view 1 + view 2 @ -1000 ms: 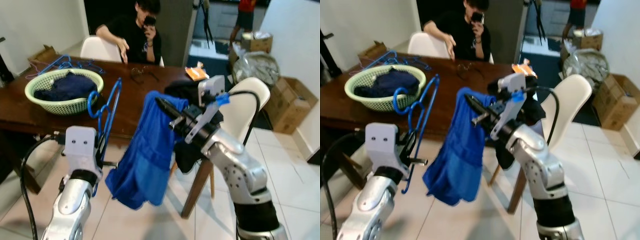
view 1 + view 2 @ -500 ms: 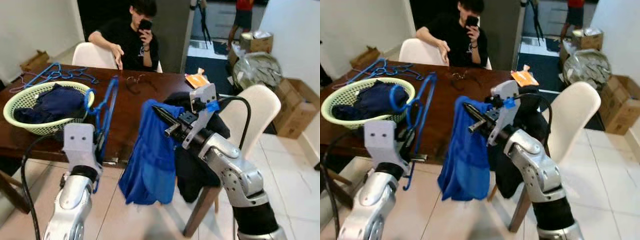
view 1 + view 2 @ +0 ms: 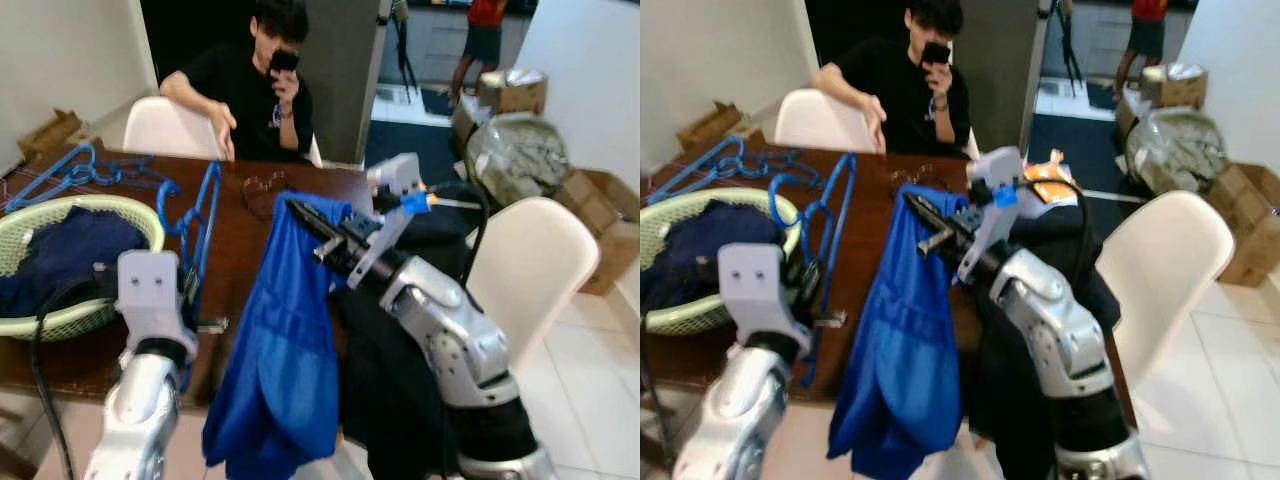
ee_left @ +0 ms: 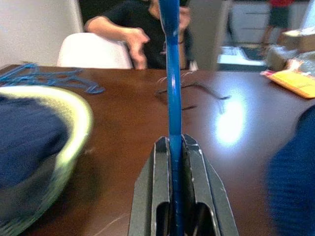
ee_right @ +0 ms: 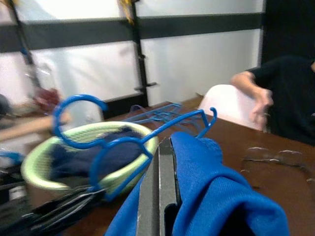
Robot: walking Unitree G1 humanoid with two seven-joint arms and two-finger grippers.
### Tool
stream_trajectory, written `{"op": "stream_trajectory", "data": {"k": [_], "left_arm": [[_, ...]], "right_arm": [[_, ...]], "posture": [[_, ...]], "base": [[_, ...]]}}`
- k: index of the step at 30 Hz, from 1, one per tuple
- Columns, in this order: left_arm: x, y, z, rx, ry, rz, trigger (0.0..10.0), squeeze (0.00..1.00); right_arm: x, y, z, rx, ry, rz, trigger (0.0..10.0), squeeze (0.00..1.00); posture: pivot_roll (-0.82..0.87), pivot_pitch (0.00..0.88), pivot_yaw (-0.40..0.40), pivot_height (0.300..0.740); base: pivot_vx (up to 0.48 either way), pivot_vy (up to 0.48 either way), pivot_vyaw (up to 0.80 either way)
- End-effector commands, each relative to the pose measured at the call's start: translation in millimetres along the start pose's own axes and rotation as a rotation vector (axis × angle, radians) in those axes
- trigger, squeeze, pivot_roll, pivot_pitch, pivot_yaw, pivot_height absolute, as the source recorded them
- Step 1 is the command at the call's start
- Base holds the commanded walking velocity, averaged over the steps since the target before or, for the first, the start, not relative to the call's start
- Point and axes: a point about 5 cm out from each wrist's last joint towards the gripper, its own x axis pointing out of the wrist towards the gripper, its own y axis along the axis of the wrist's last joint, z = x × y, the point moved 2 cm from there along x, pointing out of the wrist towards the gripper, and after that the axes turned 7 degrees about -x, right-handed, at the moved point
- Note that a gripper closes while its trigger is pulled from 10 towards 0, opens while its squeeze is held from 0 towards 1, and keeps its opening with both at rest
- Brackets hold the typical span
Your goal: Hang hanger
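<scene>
Two things are in my grip, and neither is joined to the other yet. In the head views, my left end effector (image 3: 197, 283) holds the blue hanger (image 3: 200, 215) upright above the bench (image 3: 245, 225), while my right end effector (image 3: 305, 218) carries the blue garment (image 3: 275, 350) draped just beside it. The left wrist view shows those fingers (image 4: 158, 196) pressed onto the hanger's bar, with the green basket (image 4: 59, 132) off to one side. The right wrist view shows the right fingers (image 5: 160, 196) pinching the cloth, the hanger near ahead. I judge that pickup is done; dressing the hanger and hanging it remain.
</scene>
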Motion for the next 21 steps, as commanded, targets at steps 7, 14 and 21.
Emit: {"op": "stream_trajectory", "data": {"k": [7, 14, 21], "left_arm": [[-5.0, -7, 6.0, -0.024, -0.026, -0.033, 10.0, 0.0], [-8.4, -14, 10.7, -0.036, -0.059, -0.07, 10.0, 0.0], [-12.3, -18, 19.3, -0.046, -0.138, -0.106, 10.0, 0.0]], "right_arm": [[16.9, 28, 31.1, -0.199, -0.228, 0.038, 10.0, 0.0], [10.0, -6, 21.1, -0.357, -0.113, -0.17, 10.0, 0.0], [-14.3, -57, 19.0, -0.451, -0.012, -0.494, 10.0, 0.0]], "posture": [[0.12, 0.0, -0.045, 0.74], [0.12, 0.01, -0.041, 0.74], [0.11, 0.018, -0.037, 0.74]], "base": [[0.092, 0.0, 0.0], [0.0, 0.0, 0.0], [0.0, 0.0, 0.0]]}}
